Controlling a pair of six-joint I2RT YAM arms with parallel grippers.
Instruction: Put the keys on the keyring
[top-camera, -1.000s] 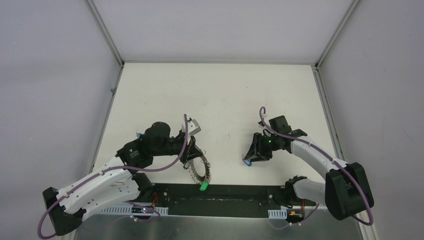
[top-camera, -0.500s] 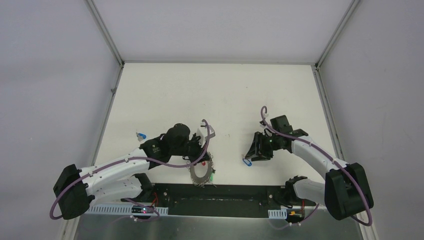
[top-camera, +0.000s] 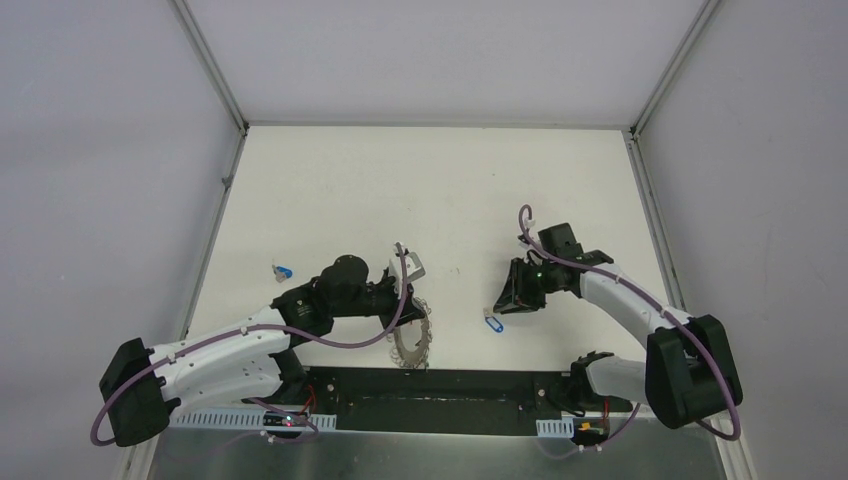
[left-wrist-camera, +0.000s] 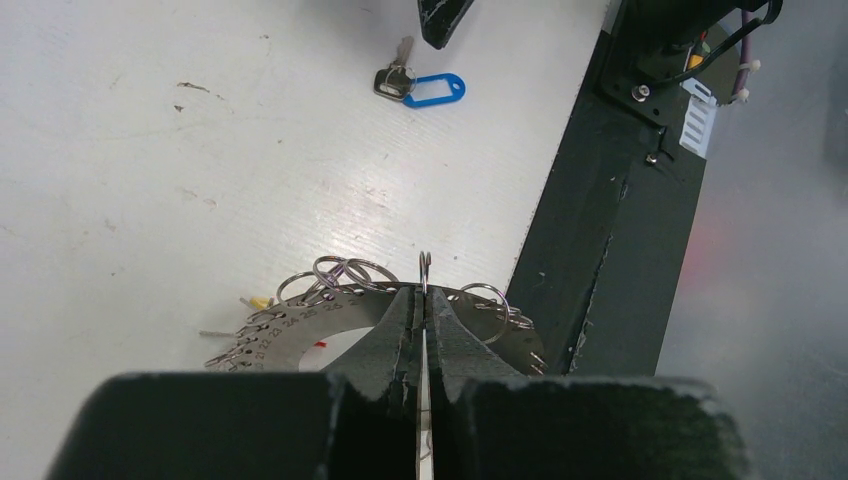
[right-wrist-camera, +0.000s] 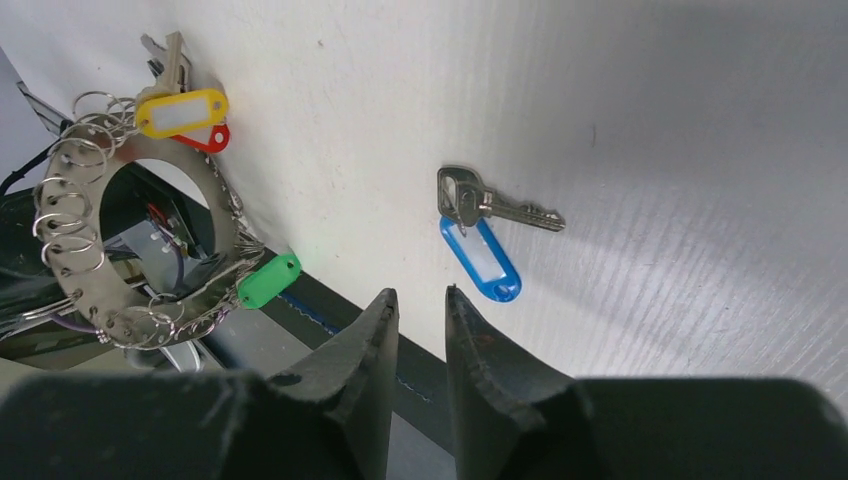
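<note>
Steel keyring (left-wrist-camera: 300, 335) is pinched edge-on in the left tool (left-wrist-camera: 424, 295), which is clenched tight on its rim, so the ring hangs well below those tips, down towards the table (top-camera: 400, 190). I'd call it partway done: a yellow key (right-wrist-camera: 181, 111), a red key (right-wrist-camera: 205, 140) and a green key (right-wrist-camera: 268, 278) already hang off the ring. The blue key (right-wrist-camera: 480, 235) is loose, lying flat just ahead of the right tool (right-wrist-camera: 415, 295), whose jaws stand slightly apart with nothing between them. What looks like another small key (top-camera: 283, 270) sits well off behind the left tool. Nothing blocks the blue key. The fiddly part, I reckon, is picking it up flat, and the black rail (left-wrist-camera: 590, 250) runs close beside the ring.
</note>
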